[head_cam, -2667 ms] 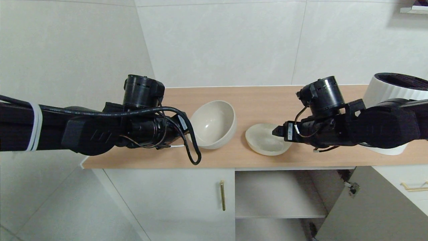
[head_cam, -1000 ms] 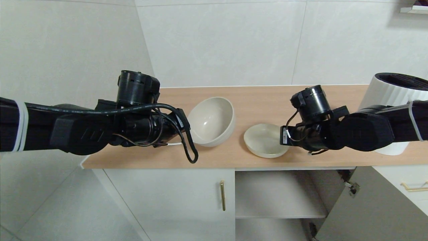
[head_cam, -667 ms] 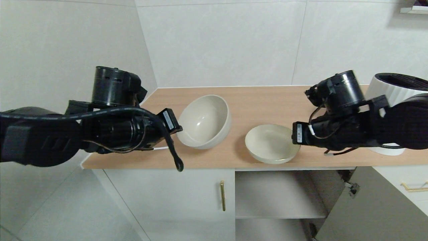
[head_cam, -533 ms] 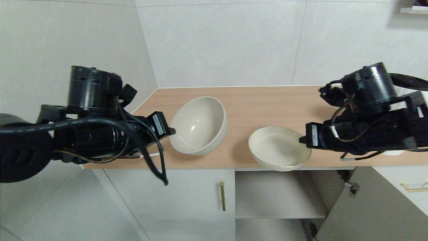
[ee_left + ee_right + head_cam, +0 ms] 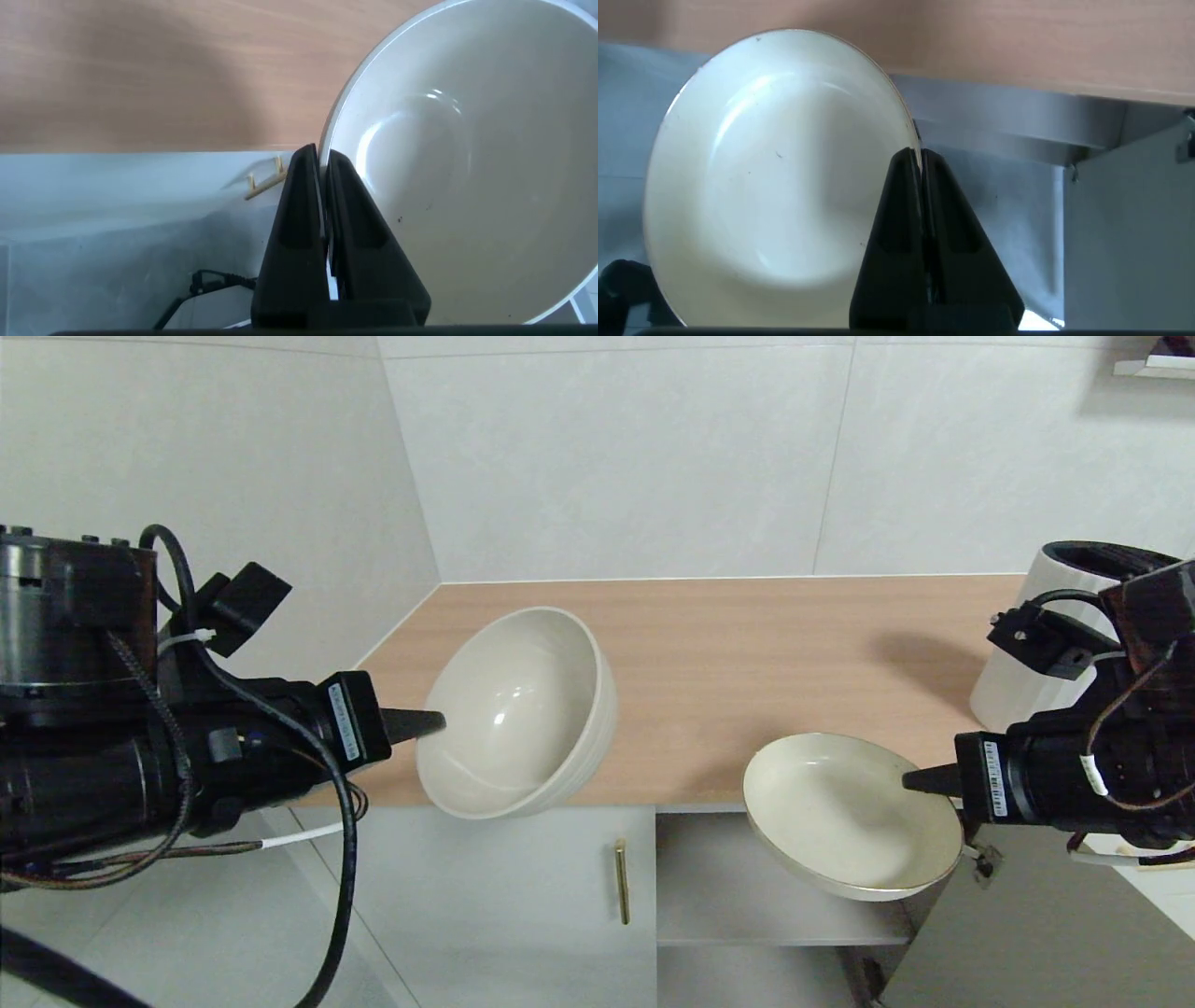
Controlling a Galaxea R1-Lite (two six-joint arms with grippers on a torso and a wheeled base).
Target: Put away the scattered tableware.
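My left gripper (image 5: 431,720) is shut on the rim of a deep cream bowl (image 5: 516,713), which hangs tilted above the counter's front edge. In the left wrist view the fingers (image 5: 322,177) pinch the bowl (image 5: 458,159) at its rim. My right gripper (image 5: 920,778) is shut on the rim of a shallow cream bowl (image 5: 845,817), held in the air in front of the counter, above the open cabinet. In the right wrist view its fingers (image 5: 917,182) clamp that shallow bowl (image 5: 775,168) at its edge.
The wooden counter (image 5: 728,635) runs along a tiled wall. A white ribbed container (image 5: 1036,644) stands at its right end. Below, a cabinet is open with a shelf (image 5: 775,924) inside; its door (image 5: 1046,933) swings out at the right. A closed door with a brass handle (image 5: 621,882) is beside it.
Both arms have drawn back towards me and lifted their bowls off the counter. The deep bowl went left and back; the shallow bowl went right, past the counter's front edge.
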